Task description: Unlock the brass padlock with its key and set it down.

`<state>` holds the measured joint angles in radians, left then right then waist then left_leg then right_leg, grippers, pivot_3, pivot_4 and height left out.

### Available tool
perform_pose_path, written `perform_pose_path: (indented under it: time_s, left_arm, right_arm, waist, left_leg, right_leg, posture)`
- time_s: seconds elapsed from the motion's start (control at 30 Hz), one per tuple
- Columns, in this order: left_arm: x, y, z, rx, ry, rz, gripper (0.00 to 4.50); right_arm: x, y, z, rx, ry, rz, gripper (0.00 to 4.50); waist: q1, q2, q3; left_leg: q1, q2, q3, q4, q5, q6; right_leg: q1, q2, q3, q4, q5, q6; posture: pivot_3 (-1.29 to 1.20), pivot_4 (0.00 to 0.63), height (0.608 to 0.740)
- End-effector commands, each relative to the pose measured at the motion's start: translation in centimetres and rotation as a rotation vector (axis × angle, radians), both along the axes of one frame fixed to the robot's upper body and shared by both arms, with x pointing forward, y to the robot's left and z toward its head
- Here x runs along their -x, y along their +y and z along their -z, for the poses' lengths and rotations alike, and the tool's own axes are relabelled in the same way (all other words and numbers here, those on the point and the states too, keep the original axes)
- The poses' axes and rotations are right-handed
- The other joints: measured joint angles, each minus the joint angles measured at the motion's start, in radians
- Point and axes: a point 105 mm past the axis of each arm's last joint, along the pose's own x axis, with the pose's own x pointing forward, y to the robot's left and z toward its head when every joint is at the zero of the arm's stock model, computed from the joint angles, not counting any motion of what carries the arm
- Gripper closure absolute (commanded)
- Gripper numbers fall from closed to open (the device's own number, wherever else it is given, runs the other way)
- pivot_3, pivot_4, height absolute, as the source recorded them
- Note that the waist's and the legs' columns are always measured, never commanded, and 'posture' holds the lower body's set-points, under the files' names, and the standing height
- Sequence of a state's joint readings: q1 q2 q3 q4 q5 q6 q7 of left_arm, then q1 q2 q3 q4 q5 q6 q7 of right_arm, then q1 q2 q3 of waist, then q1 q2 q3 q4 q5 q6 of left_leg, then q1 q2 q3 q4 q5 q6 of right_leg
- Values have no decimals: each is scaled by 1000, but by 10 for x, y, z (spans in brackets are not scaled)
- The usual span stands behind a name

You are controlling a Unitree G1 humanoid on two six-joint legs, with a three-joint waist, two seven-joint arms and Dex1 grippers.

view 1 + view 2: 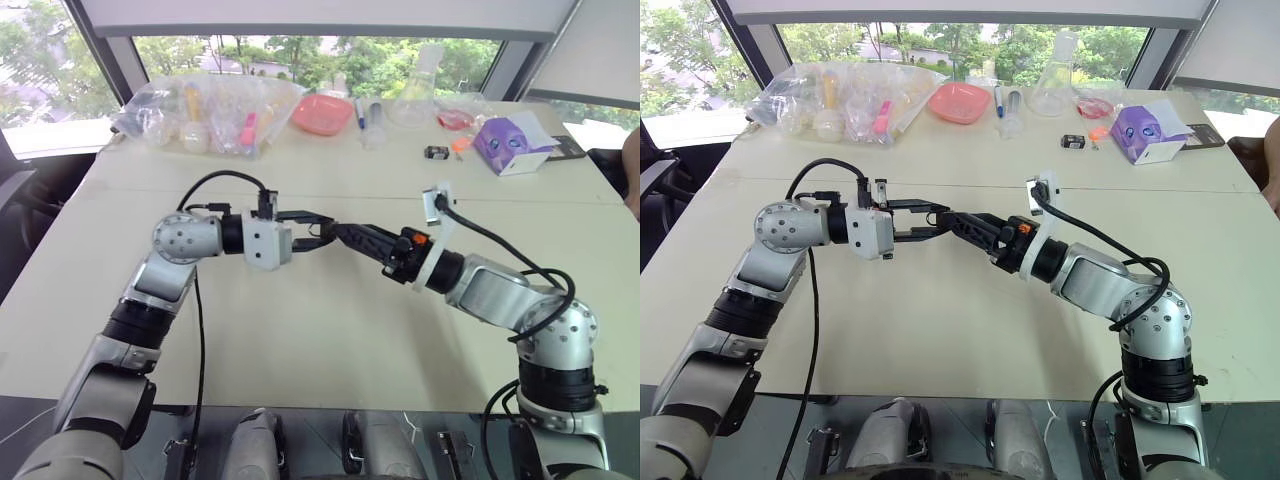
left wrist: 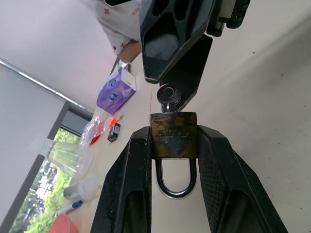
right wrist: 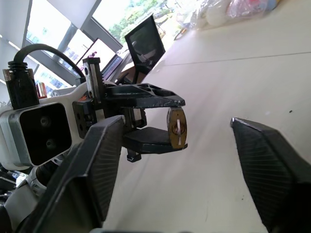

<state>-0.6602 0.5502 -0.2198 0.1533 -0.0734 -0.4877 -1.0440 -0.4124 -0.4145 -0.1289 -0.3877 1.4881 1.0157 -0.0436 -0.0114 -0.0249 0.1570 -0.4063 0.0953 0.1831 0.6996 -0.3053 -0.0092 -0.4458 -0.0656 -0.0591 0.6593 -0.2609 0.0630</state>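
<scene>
Left gripper (image 2: pixel 172 145): ribbed black fingers clamped on brass padlock (image 2: pixel 173 137), silver shackle closed, key (image 2: pixel 167 94) in keyhole. Right gripper (image 3: pixel 177 160): jaws apart, holding nothing; key blade hidden.

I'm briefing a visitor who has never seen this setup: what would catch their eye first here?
First, the two black grippers meeting nose to nose above the middle of the pale table: the left gripper is shut on the brass padlock, its silver shackle looping back between the fingers. The key sticks out of the padlock's keyhole, and the right gripper stands open around it. Along the table's far edge by the window lies clutter, including a pink bowl and a purple box.
</scene>
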Motion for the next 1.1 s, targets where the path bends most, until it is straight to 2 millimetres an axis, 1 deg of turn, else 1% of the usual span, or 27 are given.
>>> perform_pose_path:
  time_s: [0.03,0.1,0.2,0.27,0.47,0.63,0.73,0.8,1.1]
  left_arm:
    - [5,-3,-11,17,-43,17,3781]
    - [5,-3,-11,18,-43,17,3781]
    - [4,-2,-10,17,-41,15,3781]
    - [4,-2,-10,17,-40,13,3781]
    - [3,-2,-12,18,-68,7,3781]
    - [0,-3,-14,4,-171,-4,3781]
    - [-2,-3,-18,9,-259,-14,3781]
    - [-3,-1,-21,9,-316,-25,3781]
    - [-6,0,-28,22,-487,-39,3781]
  right_arm:
    - [3,0,-9,-26,-32,-13,1526]
    - [3,0,-9,-26,-31,-13,2159]
    - [3,0,-9,-30,-29,-14,3673]
    - [3,0,-10,-34,-28,-14,4478]
    - [3,-1,-9,-45,-16,-11,4478]
    - [2,-3,-11,-114,26,10,4478]
    - [0,-4,-17,-223,92,30,4478]
    - [-2,-6,-19,-259,129,48,4478]
    - [-4,-4,-18,-297,230,71,4478]
  waist:
    - [0,0,0]
    - [0,0,0]
    - [0,0,0]
    - [0,0,0]
    - [0,0,0]
    - [0,0,0]
    - [0,0,0]
    - [1,0,0]
    - [0,0,0]
  left_leg:
    - [0,0,0,0,0,0]
    - [0,0,0,0,0,0]
    - [0,0,0,0,0,0]
    - [0,0,0,0,0,0]
    - [0,0,0,0,0,0]
    - [0,0,0,0,0,0]
    - [0,0,0,0,0,0]
    - [0,0,0,0,0,0]
    - [0,0,0,0,0,0]
  right_leg:
    - [0,0,0,0,0,0]
    - [0,0,0,0,0,0]
    - [0,0,0,0,0,0]
    - [0,0,0,0,0,0]
    - [0,0,0,0,0,0]
    - [0,0,0,0,0,0]
    - [0,0,0,0,0,0]
    - [0,0,0,0,0,0]
    - [0,0,0,0,0,0]
  posture:
    - [0,150,740]
    - [0,150,740]
    - [0,150,740]
    - [0,150,740]
    - [0,150,740]
    - [0,150,740]
    - [0,150,740]
    - [0,150,740]
    - [0,150,740]
